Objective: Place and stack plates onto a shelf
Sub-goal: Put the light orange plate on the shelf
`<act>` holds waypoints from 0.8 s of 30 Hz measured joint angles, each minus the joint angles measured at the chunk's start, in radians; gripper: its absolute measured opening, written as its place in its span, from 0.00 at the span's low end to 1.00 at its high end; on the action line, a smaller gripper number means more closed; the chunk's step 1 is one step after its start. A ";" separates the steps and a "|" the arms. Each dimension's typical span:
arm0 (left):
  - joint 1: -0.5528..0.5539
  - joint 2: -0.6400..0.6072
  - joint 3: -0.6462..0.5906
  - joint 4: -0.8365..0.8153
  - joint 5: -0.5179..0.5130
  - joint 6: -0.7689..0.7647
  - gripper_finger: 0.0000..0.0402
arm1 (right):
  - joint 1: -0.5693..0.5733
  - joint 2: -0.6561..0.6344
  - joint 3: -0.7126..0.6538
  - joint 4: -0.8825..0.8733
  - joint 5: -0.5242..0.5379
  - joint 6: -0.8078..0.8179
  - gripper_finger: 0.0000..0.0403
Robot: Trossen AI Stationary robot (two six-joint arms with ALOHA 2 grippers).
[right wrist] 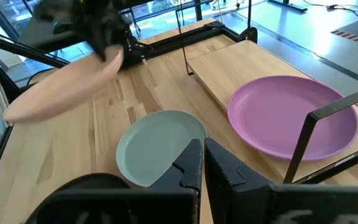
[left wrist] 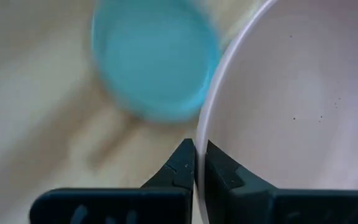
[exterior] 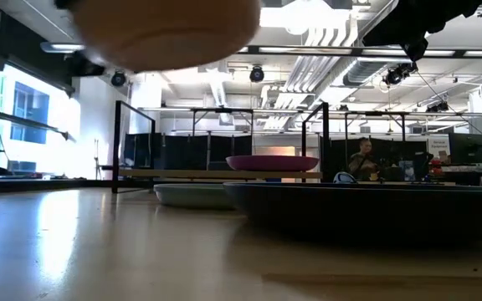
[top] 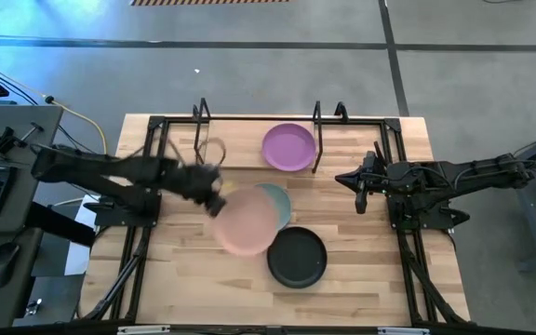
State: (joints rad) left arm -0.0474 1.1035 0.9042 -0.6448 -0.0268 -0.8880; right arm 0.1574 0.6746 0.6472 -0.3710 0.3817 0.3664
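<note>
1. Wooden surface (top: 184, 270) is carrying the shelf (top: 235, 140) along its far edge, with the purple plate (top: 288, 146) already lying on the shelf board.
2. Left claw (left wrist: 196, 163) is grasping the pink plate (top: 246, 221) by its rim and holding it raised and tilted over the surface, partly above the pale blue-green plate (top: 277, 201).
3. Black plate (top: 297, 257) is resting on the surface at 5 o'clock from the pink plate.
4. Purple plate is lying at 1 o'clock from the pink plate; judged from this, the carry needs to run that way.
5. Right claw (right wrist: 203, 163) is waiting clenched and empty at 3 o'clock of the shelf; the left arm is the nearer one.
</note>
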 joint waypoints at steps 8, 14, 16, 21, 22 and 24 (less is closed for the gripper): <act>0.310 0.214 0.316 -0.117 -0.061 0.466 0.00 | 0.000 0.000 0.000 -0.004 0.000 0.000 0.00; 0.543 0.346 0.429 -0.170 -0.064 0.649 0.00 | 0.000 0.000 0.000 -0.005 0.006 0.040 0.00; 0.608 0.387 0.442 -0.168 -0.064 0.703 0.00 | 0.000 0.000 0.000 -0.006 0.011 0.060 0.00; 0.721 0.469 0.443 -0.219 -0.047 0.807 0.00 | 0.000 0.000 0.000 -0.006 0.012 0.082 0.00; 0.736 0.482 0.443 -0.229 -0.049 0.821 0.00 | 0.000 0.000 0.000 -0.006 0.013 0.083 0.00; 0.755 0.504 0.443 -0.227 -0.055 0.841 0.00 | 0.000 0.000 0.000 -0.006 0.015 0.092 0.00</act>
State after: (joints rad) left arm 0.7074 1.6071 1.3476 -0.8714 -0.0818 -0.0473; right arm 0.1574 0.6750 0.6472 -0.3767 0.3969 0.4581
